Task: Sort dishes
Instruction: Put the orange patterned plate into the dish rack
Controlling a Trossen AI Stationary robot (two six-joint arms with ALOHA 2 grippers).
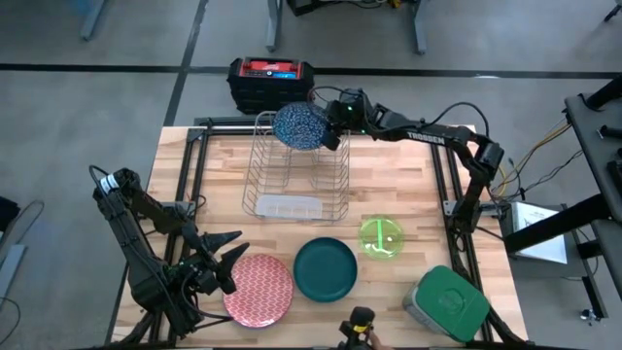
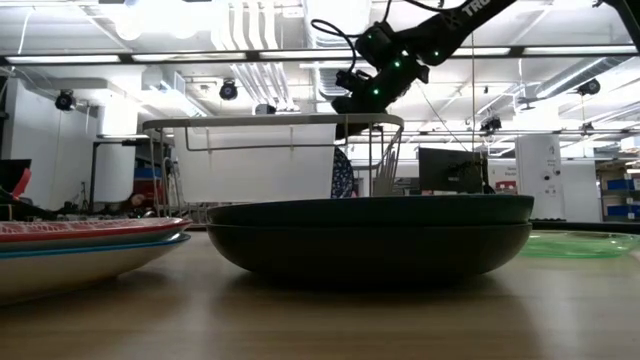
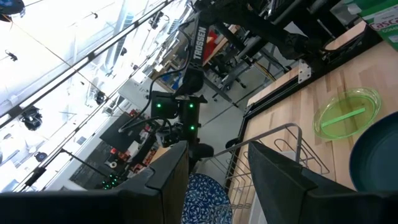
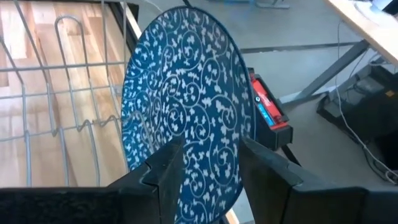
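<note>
Start at about eight o'clock on the worktop (image 1: 408, 185): your left claw (image 1: 228, 255) hovers there with its fingers spread apart and nothing between them, just beside the red-patterned plate (image 1: 259, 290). That plate lies flat at seven o'clock near the front edge, and from the low camera you can see it sits on top of a light blue plate (image 2: 90, 247). Next along, close to six o'clock, is the dark green plate (image 1: 325, 268), flat on the wood and just beside the red one. Up at twelve o'clock stands the silver wire rack (image 1: 292, 175), and the blue-patterned plate (image 1: 300, 125) stands on edge in its far end, close to upright. Your right claw (image 1: 335, 122) is reached out over that far end of the rack; in its wrist camera the two fingers (image 4: 165, 171) sit either side of the plate's rim, and you cannot tell from the frames whether they clamp it or stand a little off it. Moving toward four o'clock, the translucent neon-green bowl (image 1: 382, 237) rests on the wood, near the dark green plate but apart from it. At five o'clock, by the front right corner, sits the grey container with a green lid (image 1: 447, 303).
</note>
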